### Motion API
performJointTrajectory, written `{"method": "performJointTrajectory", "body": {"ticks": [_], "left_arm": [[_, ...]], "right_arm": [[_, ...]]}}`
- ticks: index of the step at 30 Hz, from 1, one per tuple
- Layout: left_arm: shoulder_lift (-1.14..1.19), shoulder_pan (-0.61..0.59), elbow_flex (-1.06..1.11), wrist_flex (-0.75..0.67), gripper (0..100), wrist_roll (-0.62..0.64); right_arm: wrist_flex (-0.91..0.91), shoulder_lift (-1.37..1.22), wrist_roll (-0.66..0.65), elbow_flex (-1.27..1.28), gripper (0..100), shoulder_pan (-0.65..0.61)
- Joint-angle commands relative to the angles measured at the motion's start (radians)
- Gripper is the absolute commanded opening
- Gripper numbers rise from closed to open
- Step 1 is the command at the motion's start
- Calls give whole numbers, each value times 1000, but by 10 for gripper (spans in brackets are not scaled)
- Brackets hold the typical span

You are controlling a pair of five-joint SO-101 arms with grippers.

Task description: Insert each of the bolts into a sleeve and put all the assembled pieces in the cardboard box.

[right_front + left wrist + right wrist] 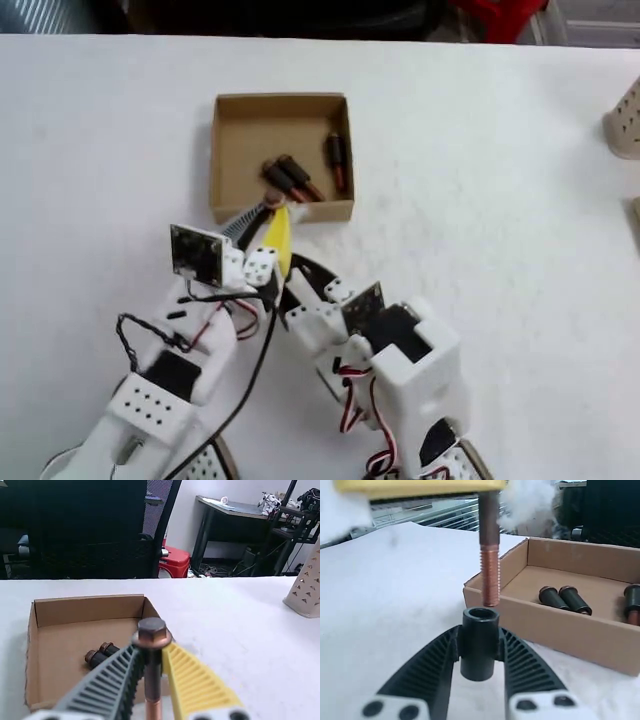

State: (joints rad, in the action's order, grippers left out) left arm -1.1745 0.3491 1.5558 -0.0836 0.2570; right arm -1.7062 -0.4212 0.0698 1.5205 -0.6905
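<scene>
My left gripper (151, 649), with one grey and one yellow finger, is shut on a copper bolt (151, 630), head up, at the cardboard box's (229, 114) near wall. In the right wrist view the bolt's threaded end (490, 577) hangs straight above the black sleeve (479, 642), a small gap from its open top. My right gripper (479, 636) is shut on that sleeve and holds it upright just in front of the box (580, 627). Three assembled pieces (295, 178) lie inside the box. In the high view the right gripper (290, 288) sits under the left gripper (273, 222).
A beige perforated holder (625, 118) stands at the table's far right edge. Black and red cables (240, 335) hang between the two arms. Open white table lies left and right of the box. Beyond the far edge are a chair and desk.
</scene>
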Motion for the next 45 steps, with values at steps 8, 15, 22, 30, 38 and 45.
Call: {"method": "performJointTrajectory", "body": {"ticks": [8, 15, 22, 30, 38, 45], "left_arm": [[-217, 56, -64, 253, 22, 11], [-222, 68, -43, 216, 22, 8], [-222, 27, -3, 129, 22, 5], [-222, 16, 2, 121, 22, 5], [-220, 27, 8, 201, 22, 5], [-220, 39, 8, 264, 22, 5]], "right_arm": [[-24, 4, 3, -5, 18, -2], [-24, 4, 3, -5, 18, -2], [-27, 4, 3, -2, 18, -4], [-27, 4, 3, -2, 18, -4], [-27, 4, 3, -2, 18, -4], [-28, 4, 3, -2, 18, -4]]}}
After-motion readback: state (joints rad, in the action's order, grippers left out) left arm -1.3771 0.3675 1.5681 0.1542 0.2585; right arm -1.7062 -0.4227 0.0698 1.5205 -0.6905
